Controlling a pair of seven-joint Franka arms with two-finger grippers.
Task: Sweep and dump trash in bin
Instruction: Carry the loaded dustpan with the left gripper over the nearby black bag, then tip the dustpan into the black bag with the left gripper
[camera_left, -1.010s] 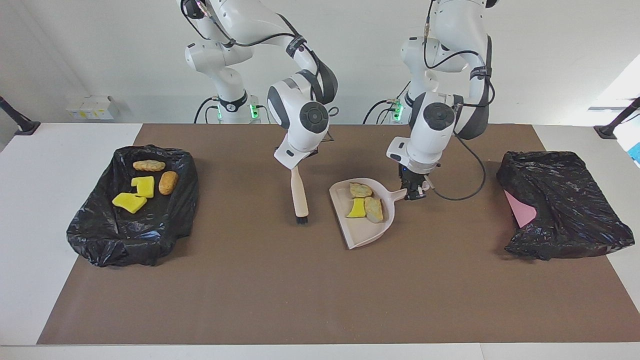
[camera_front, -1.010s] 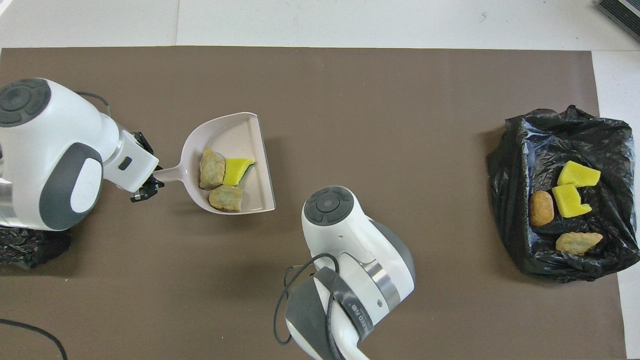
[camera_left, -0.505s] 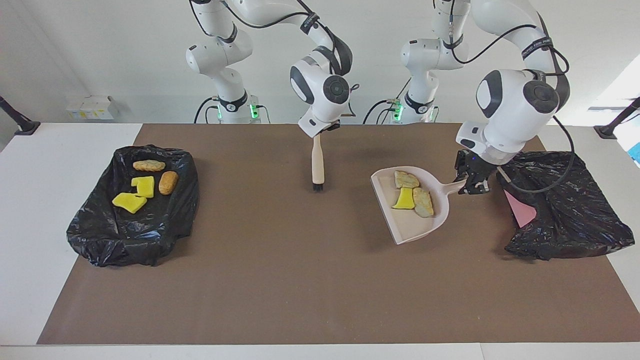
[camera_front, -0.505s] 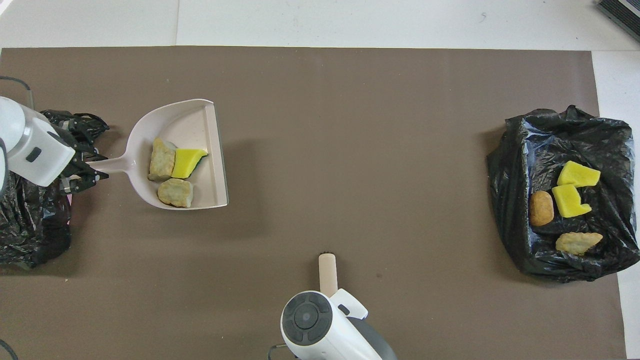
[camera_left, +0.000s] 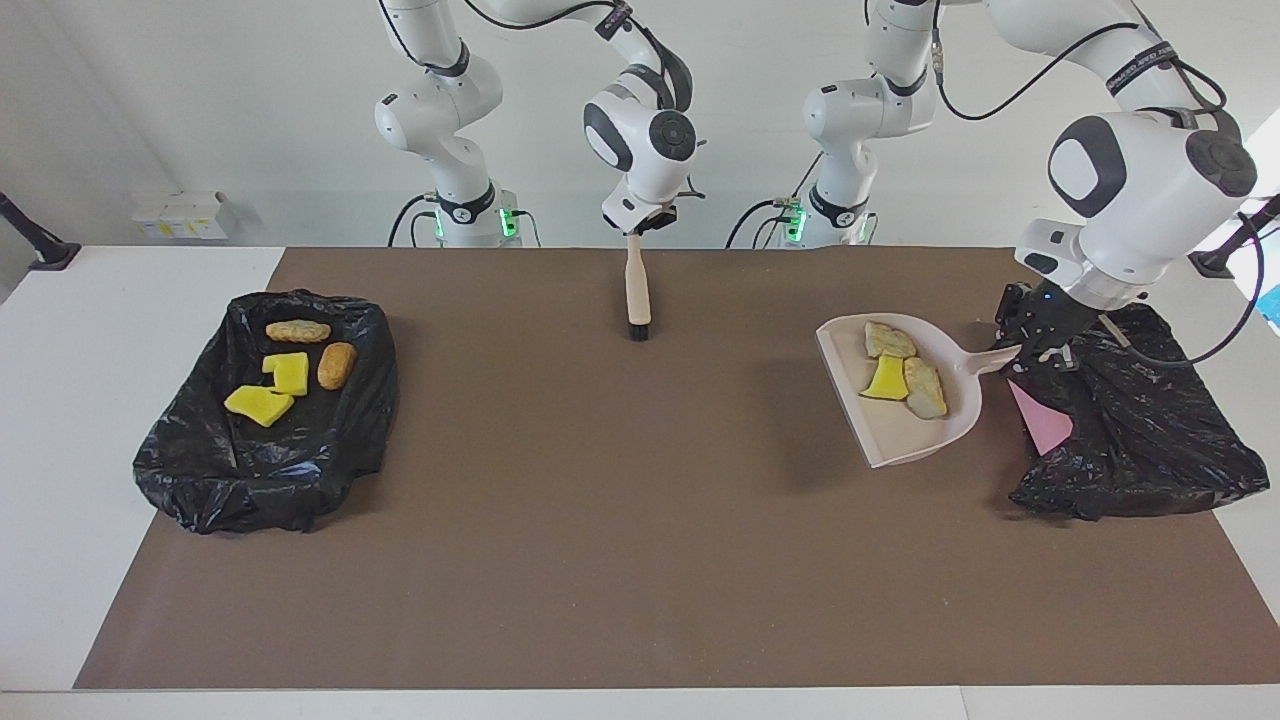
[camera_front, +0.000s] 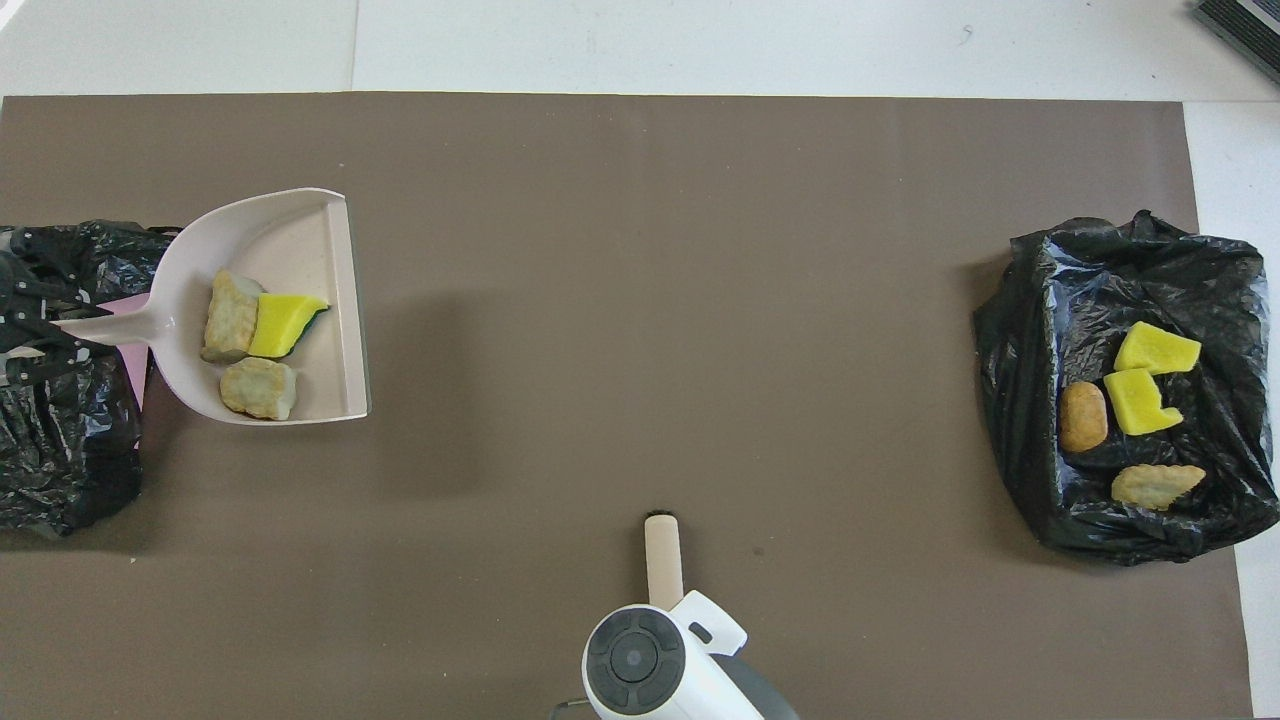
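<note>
Pink dustpan (camera_left: 905, 420) now nearer black bin (camera_left: 1140, 420)

A high camera faces the two robots from across the counter (camera_left: 640, 600), taking in both arm bases, the wall and the full brown mat (camera_left: 640, 480). A second camera looks steeply down from above the robots' end, closer in. Both share the mat, the dustpan (camera_left: 900, 400) at the left arm's fingers (camera_left: 1040, 350), and both black bags, turned half about.
</note>
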